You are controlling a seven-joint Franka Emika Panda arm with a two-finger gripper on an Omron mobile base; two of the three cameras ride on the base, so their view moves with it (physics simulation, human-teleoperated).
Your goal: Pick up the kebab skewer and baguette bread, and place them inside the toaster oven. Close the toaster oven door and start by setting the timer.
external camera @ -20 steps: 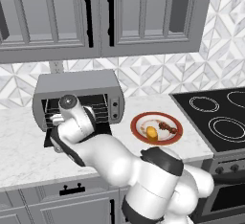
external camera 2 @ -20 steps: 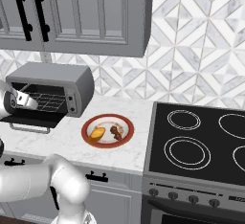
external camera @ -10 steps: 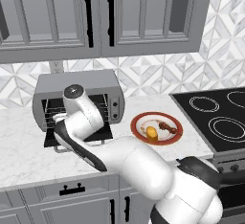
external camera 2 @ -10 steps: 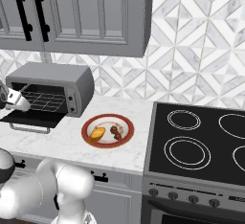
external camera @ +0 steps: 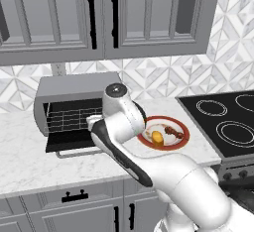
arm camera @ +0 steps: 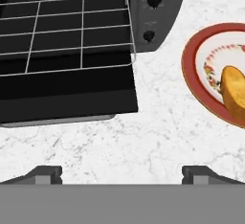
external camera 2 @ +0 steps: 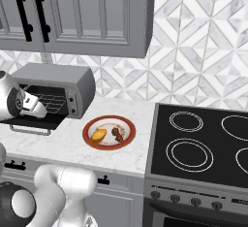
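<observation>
The arm has swung from the oven (external camera: 74, 107) mouth toward the plate (external camera 2: 109, 133), gripper (arm camera: 122, 173) spread wide and empty above the counter (arm camera: 143, 137), so skewer (external camera: 173, 132) and baguette (arm camera: 234, 94) on that plate await picking

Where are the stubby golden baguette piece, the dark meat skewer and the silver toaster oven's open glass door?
baguette bread (external camera 2: 99, 135), right base view, middle of crust.
kebab skewer (external camera 2: 117, 133), right base view, meat chunks.
toaster oven door (arm camera: 67, 98), hand view, inner face of the lowered panel.

You are looking at a white marble counter (arm camera: 143, 141) carrying the toaster oven (external camera: 74, 107), its door lying open, and a red-rimmed plate (external camera 2: 109, 133) beside it.
</observation>
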